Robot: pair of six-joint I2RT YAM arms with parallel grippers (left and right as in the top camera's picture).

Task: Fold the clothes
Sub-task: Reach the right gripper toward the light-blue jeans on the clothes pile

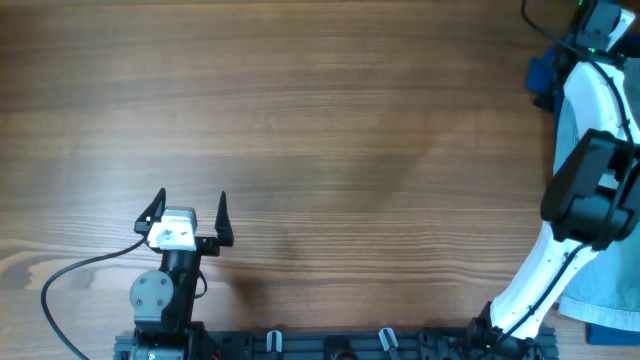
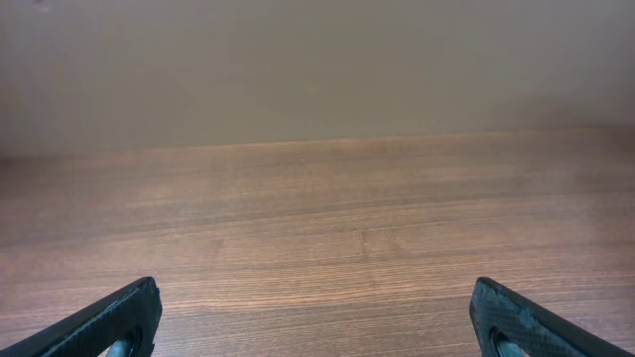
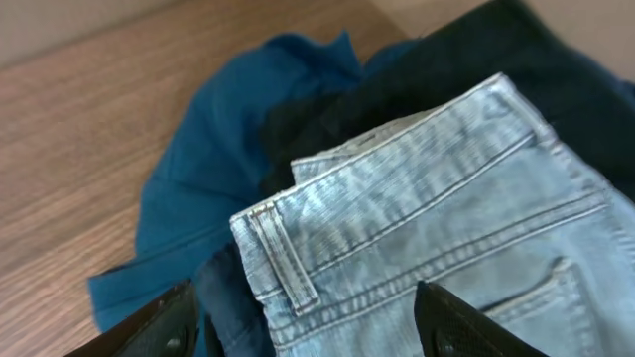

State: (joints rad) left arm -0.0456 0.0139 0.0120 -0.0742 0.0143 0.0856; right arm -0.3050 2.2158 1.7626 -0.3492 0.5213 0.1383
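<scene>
Hovered low over the light blue denim shorts [image 3: 437, 208] at the wooden table's [image 1: 330, 110] 3 o'clock edge.
Held right gripper [image 3: 313, 332] fingers apart, straddling waistband and belt loop, not visibly pinching cloth. Found shorts heaped on a blue garment [image 3: 198, 169] and a dark garment [image 3: 556, 69]. Rested left gripper [image 1: 191, 200] near 9 o'clock, spread wide, well apart from the cloth.
</scene>
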